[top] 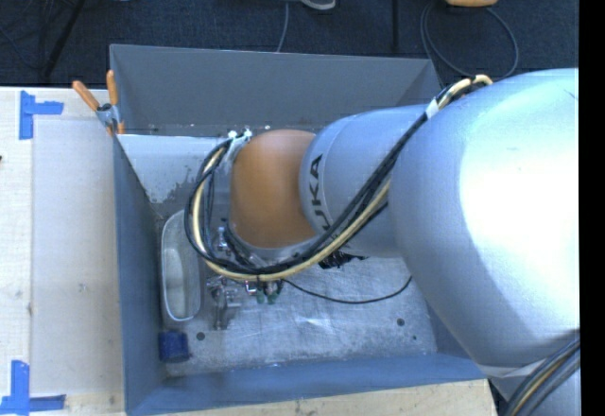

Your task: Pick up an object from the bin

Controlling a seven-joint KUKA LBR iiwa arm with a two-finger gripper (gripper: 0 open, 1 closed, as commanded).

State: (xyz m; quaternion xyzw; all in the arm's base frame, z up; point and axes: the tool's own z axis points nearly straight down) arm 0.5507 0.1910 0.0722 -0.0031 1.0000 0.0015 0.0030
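1. The gripper (223,303) hangs low over the bin (284,88) floor. The wrist hides it, so I cannot tell whether it is wide or narrow.
2. A pale oblong thing (178,274), perhaps a scoop, lies just beside it against the side wall. A blue block (173,345) sits near, in the corner.
3. That wall leaves little room there, while the floor on the gripper's other side is bare.

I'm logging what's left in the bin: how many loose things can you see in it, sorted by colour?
Pale grey oblong thing, along the left wall: 1
Small blue thing, in the near left corner: 1
Total: 2 in sight; the arm hides part of the bin, so more may lie beneath it.
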